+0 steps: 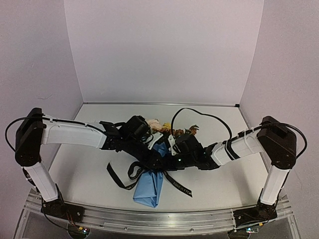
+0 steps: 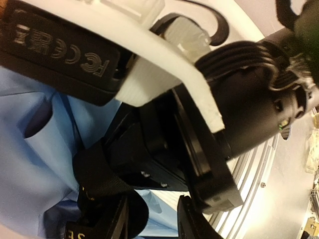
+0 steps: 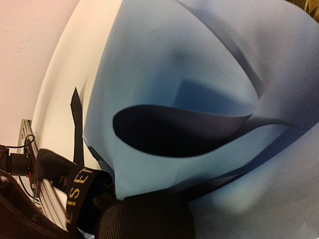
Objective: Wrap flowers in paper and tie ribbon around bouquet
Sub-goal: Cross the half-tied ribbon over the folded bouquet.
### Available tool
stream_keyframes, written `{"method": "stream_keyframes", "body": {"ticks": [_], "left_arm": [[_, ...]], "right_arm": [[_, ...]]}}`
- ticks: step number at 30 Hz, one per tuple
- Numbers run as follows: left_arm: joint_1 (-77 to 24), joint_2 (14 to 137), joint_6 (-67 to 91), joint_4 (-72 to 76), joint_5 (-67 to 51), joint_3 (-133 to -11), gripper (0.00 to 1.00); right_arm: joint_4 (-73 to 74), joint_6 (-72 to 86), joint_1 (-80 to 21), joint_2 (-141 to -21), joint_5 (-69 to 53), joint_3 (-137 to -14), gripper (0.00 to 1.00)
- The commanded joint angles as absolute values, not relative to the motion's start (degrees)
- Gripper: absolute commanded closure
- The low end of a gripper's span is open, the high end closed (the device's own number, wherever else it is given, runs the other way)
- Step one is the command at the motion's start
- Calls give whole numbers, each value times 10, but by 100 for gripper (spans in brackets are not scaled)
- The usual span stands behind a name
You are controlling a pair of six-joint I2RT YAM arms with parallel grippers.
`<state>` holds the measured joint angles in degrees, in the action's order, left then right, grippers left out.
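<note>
The bouquet lies mid-table. Its light blue paper forms a cone pointing toward me, and the yellow and rust flowers stick out at the far end. The black lettered ribbon loops around the cone and trails off to both sides. Both grippers meet over the cone's middle. My left gripper has its jaws apart, with blue paper showing in the gap and the ribbon draped against one finger. My right gripper is shut on the ribbon. Its fingers are hidden behind that band.
The right arm's wrist camera housing and motor fill the left wrist view, very close to my left gripper. A black cable arcs above my right gripper, in front of the flowers. The metal rail runs along the near edge.
</note>
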<state>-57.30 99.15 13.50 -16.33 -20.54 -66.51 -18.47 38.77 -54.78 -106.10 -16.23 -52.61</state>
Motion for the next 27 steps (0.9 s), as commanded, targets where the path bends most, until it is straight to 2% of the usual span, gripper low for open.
{"method": "stream_keyframes", "body": {"ticks": [1, 18, 27], "left_arm": [[-574, 945, 124, -157, -194, -669, 62], [-535, 913, 135, -156, -129, -652, 57], [-502, 969, 131, -227, -82, -688, 80]], "right_arm": [[-210, 379, -546, -1080, -161, -557, 100], [-209, 381, -546, -1088, -157, -566, 100], [-208, 382, -546, -1087, -159, -568, 100]]}}
